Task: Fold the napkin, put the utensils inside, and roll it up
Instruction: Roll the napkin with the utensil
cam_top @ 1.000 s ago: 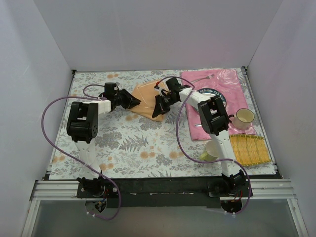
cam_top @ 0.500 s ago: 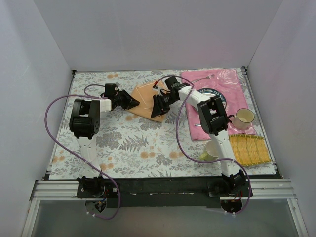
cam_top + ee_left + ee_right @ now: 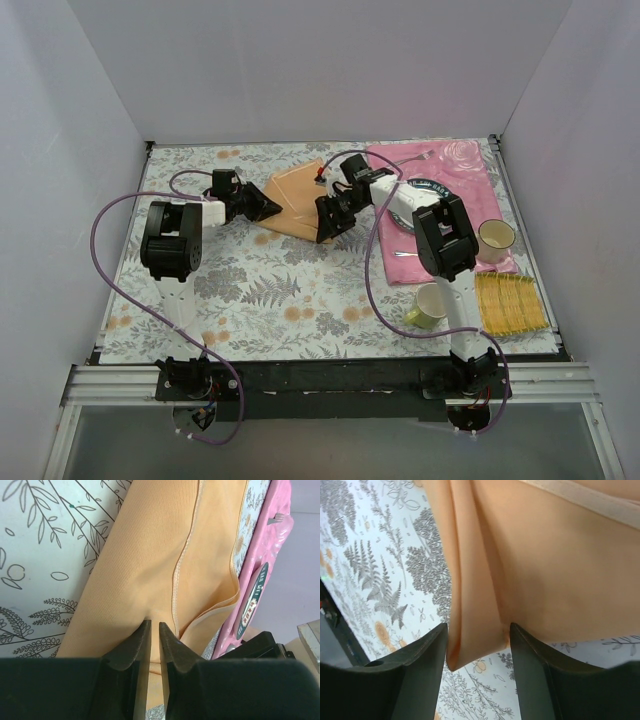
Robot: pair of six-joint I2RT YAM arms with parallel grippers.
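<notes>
The peach-orange napkin (image 3: pixel 293 192) lies folded on the floral tablecloth, its hemmed edges stacked in the left wrist view (image 3: pixel 150 555). My left gripper (image 3: pixel 268 208) (image 3: pixel 155 624) is at the napkin's left edge, jaws almost together and pinching a pucker of cloth. My right gripper (image 3: pixel 328 226) (image 3: pixel 477 630) stands open over the napkin's near corner; the folded corner (image 3: pixel 475 635) hangs loose between the fingers, held by neither. A silver fork (image 3: pixel 410 158) lies at the far side of the pink placemat. A thin silver utensil (image 3: pixel 400 253), likely the spoon, lies at its near side.
A pink rose-print placemat (image 3: pixel 470 165) carries a dark plate (image 3: pixel 436 186), partly under the right arm. A cream mug (image 3: pixel 495 238), a green cup (image 3: pixel 430 305) and a yellow woven mat (image 3: pixel 510 302) stand at the right. White walls enclose the table.
My right gripper has opened and let go of the napkin's corner, shifting slightly right. The left gripper has stayed at the napkin's left edge, its jaws a little closer together.
</notes>
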